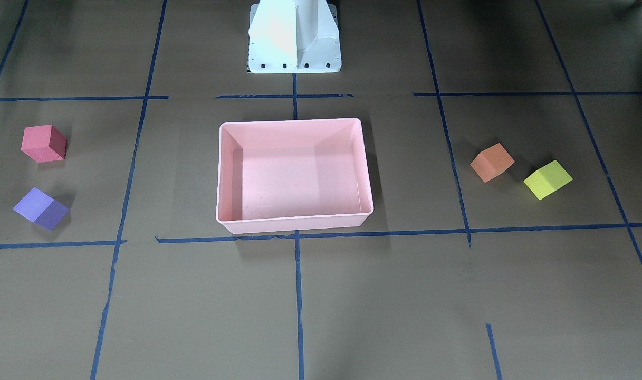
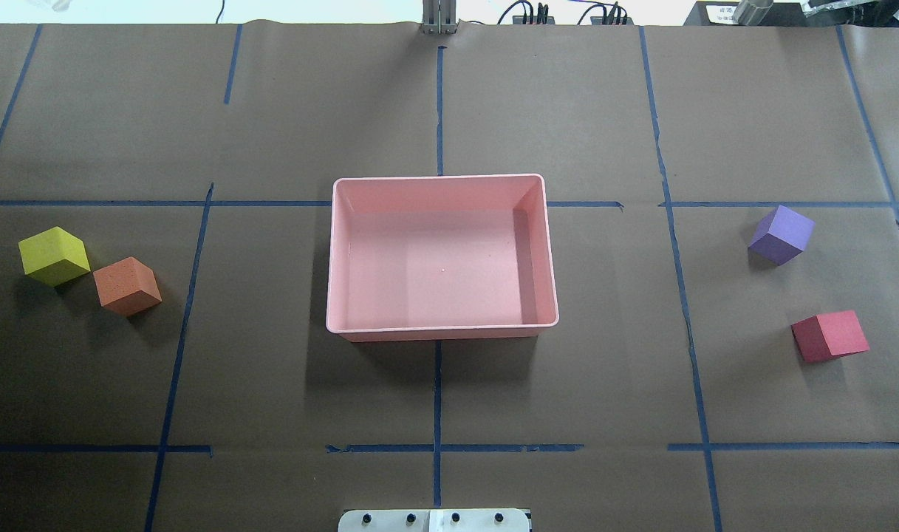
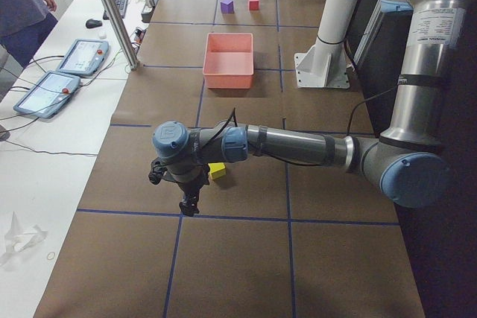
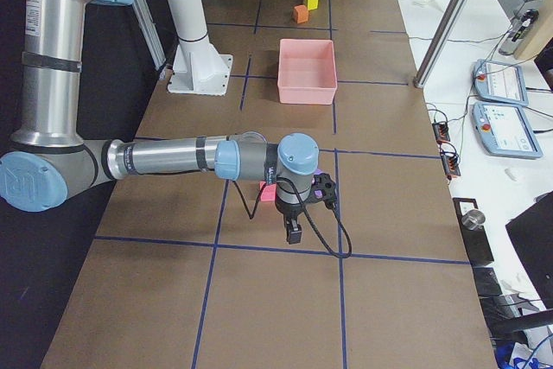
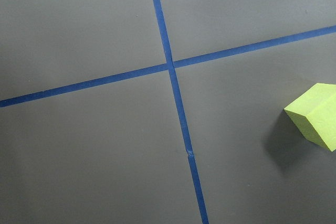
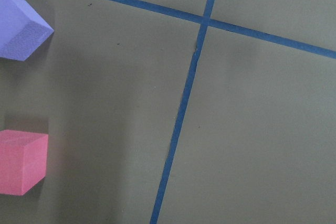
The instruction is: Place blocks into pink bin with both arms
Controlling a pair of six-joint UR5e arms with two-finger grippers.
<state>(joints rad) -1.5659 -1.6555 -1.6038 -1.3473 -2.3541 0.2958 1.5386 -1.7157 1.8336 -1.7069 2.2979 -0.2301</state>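
Left fingers (image 3: 188, 203): they show only in the side view, pointing down above the worktop (image 2: 272, 384), holding nothing; I cannot tell whether they are spread or pressed together. Right fingers (image 4: 293, 232): same finding, same limit.

In the overhead view, the yellow-green block (image 2: 53, 256) and the orange block (image 2: 127, 285) sit at 9 o'clock of the pink bin (image 2: 440, 179), the orange one just beside the yellow-green at its 4 o'clock. The purple block (image 2: 781, 235) lies at the bin's 3 o'clock and the red block (image 2: 829, 336) at its 4 o'clock, apart from each other. The bin holds no block.

Assessment: the left arm (image 3: 298, 147) and the right arm (image 4: 173, 157) each stand out over their own pair, and the bin sits centrally, within reach of both. No pick has begun.
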